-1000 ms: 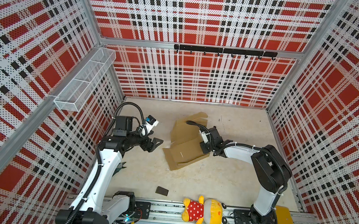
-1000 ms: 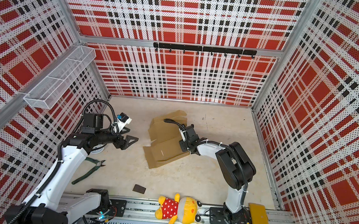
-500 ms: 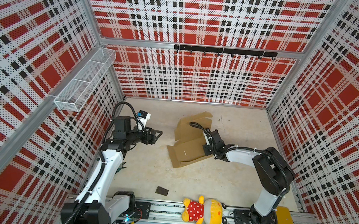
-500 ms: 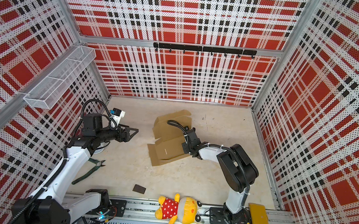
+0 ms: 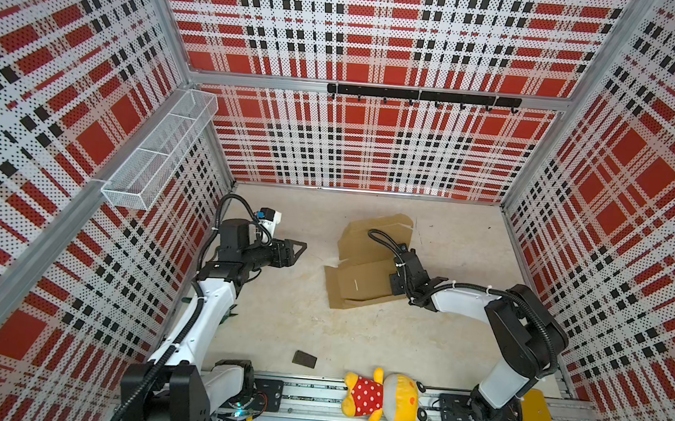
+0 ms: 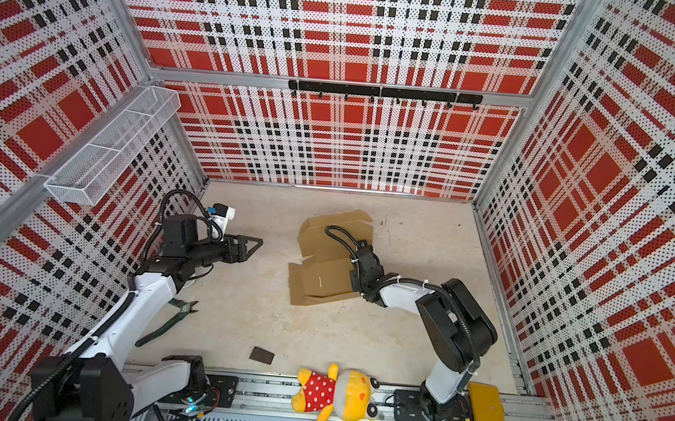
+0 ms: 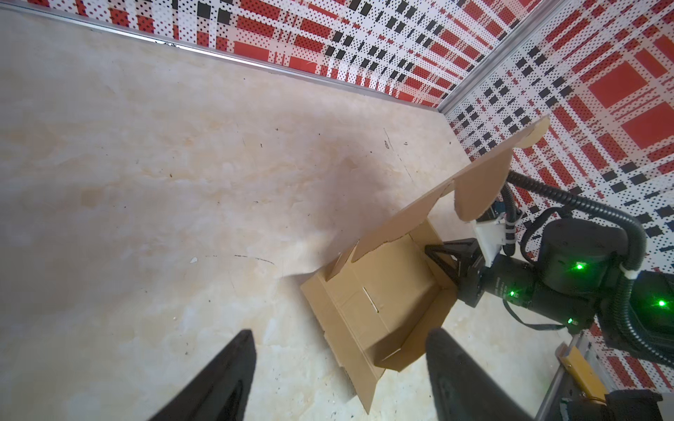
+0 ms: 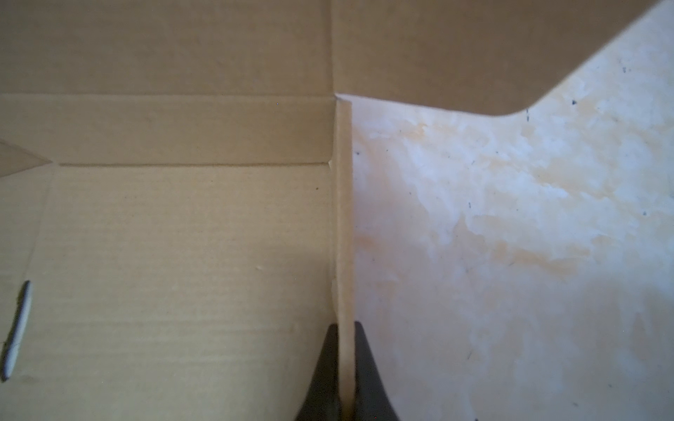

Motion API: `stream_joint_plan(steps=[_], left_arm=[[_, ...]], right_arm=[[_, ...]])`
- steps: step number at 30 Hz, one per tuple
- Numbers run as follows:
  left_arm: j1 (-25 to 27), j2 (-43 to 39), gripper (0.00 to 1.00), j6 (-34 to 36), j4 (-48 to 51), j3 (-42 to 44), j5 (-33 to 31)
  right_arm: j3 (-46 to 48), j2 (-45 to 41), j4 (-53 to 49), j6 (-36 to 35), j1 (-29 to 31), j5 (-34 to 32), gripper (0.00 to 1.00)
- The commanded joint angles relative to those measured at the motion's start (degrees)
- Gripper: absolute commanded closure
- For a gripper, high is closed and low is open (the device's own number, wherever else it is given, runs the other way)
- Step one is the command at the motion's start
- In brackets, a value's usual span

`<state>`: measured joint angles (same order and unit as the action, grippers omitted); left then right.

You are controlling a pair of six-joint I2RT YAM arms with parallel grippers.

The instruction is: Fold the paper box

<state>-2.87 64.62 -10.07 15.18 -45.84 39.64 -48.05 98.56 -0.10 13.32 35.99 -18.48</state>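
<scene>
We see the paper box point(image 5: 363, 278) point(image 6: 321, 277) lying near the middle of the pale table point(image 5: 358, 338), partly formed and open at the top. In the left wrist view the paper box point(image 7: 379, 302) has low walls standing round its base and a broad lid panel tilting up from its far edge. The right gripper point(image 5: 394, 279) point(image 6: 354, 280) reaches in from the right-hand side, and in the right wrist view we find the right gripper point(image 8: 344, 330) pinched on the box's raised side wall, one dark finger on each face of the thin cardboard edge point(image 8: 344, 218). The left gripper point(image 5: 297, 249) point(image 6: 253, 244) hangs above bare table well to the left of the box, touching nothing. Its fingers point(image 7: 233, 368) are spread wide and frame the box from a distance in its own wrist view. Near the front rail we note a yellow plush toy point(image 5: 381, 403) in a red spotted top and a small dark block point(image 5: 304, 359) on the table beside it. A pair of pliers point(image 6: 176, 314) lies under the left arm. A white wire basket point(image 5: 161, 150) hangs on the plaid wall at the left.
</scene>
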Motion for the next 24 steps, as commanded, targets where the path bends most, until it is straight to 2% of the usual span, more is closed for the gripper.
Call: stream_joint_plan(steps=[1, 5, 7, 11, 13, 19, 24], left_arm=[[0.25, 0.41, 0.28, -1.91, -2.28, 0.92, 0.44], [0.15, 0.68, 0.36, -3.24, -3.12, 1.63, 0.90], [0.16, 0.93, 0.46, -3.86, -3.22, 1.55, 1.51], [0.64, 2.38, 0.75, -4.96, -3.58, 0.81, 3.08], [1.35, 4.56, 0.98, -5.29, -3.58, 0.04, 3.96], [2.79, 15.49, 1.00, -9.16, -4.11, -3.99, 6.24], [3.85, 23.24, 1.00, -17.40, -12.77, -5.23, 7.42]], right_arm=[[1.13, -2.05, 3.21, 1.88, 0.27, -1.59, 1.00], [1.08, -1.67, 3.44, 2.23, 0.31, -1.66, 1.00], [1.04, -1.53, 3.52, 2.62, 0.26, -1.48, 1.00], [1.38, -1.92, 4.14, 3.50, 0.30, -1.65, 1.00], [1.56, -2.13, 4.24, 3.89, 0.31, -1.56, 1.00], [1.75, -3.02, 4.23, 5.34, 0.42, -1.13, 1.00], [1.10, -3.39, 3.66, 6.36, 0.71, -0.18, 1.00]])
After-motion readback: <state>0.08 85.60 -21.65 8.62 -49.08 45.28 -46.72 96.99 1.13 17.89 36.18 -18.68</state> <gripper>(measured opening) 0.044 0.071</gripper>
